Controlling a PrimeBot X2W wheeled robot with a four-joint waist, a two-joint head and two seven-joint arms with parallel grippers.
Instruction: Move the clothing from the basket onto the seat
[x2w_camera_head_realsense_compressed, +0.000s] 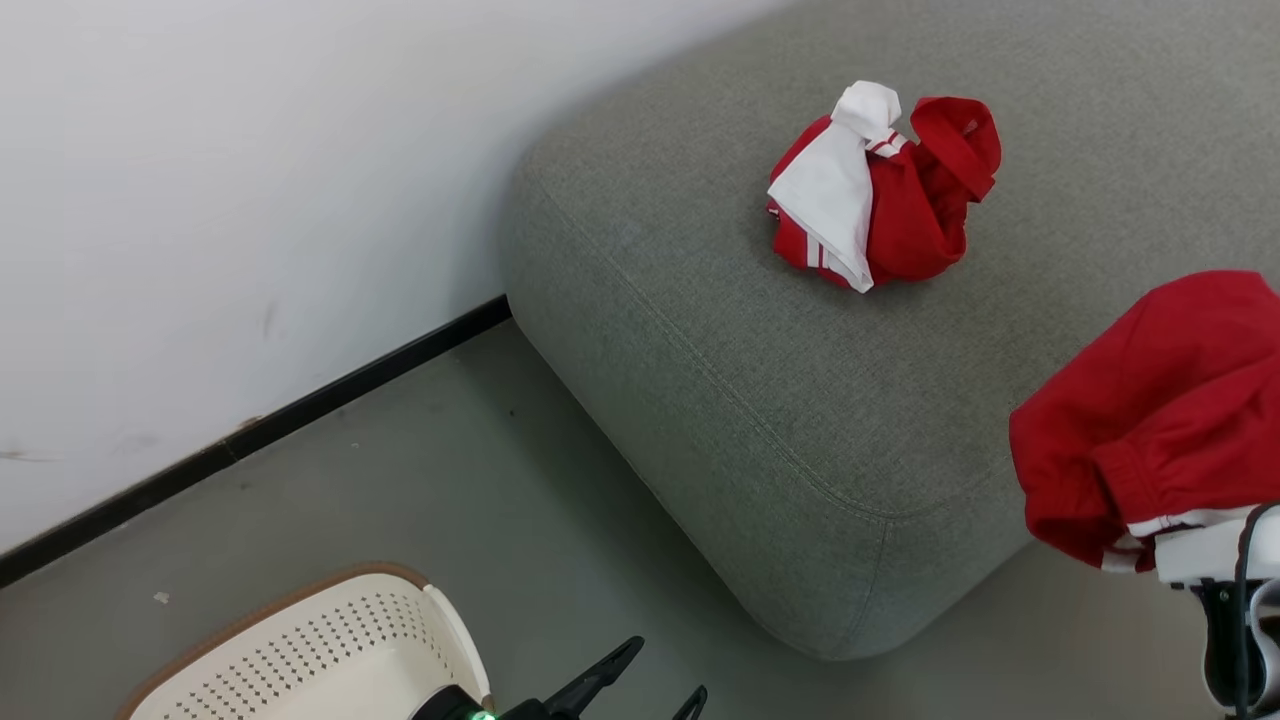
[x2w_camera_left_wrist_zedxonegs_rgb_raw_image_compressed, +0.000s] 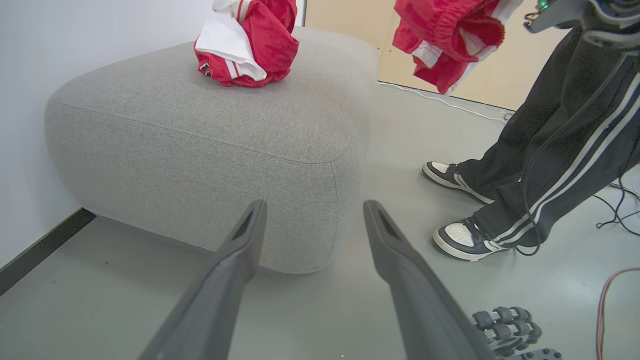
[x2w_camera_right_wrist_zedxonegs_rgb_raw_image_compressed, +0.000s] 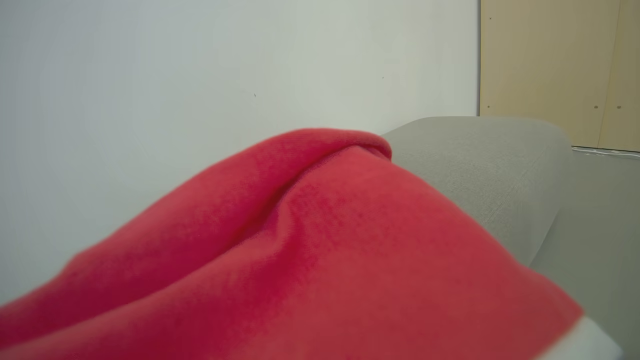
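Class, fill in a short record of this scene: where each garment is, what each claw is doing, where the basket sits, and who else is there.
garment delivered: crumpled red-and-white garment, resting on the grey seat
garment in transit: red garment, hanging in the air beside the seat
right claw: shut on the red garment
left claw: open, empty, pointing toward the seat
basket: on the floor, close to the left claw
bystander: person's legs in striped trousers, standing beside the seat

The clothing (x2w_camera_head_realsense_compressed: 915, 215) is soft red cloth, the seat (x2w_camera_head_realsense_compressed: 750, 400) coarse matt weave, the basket (x2w_camera_head_realsense_compressed: 330, 640) smooth perforated plastic
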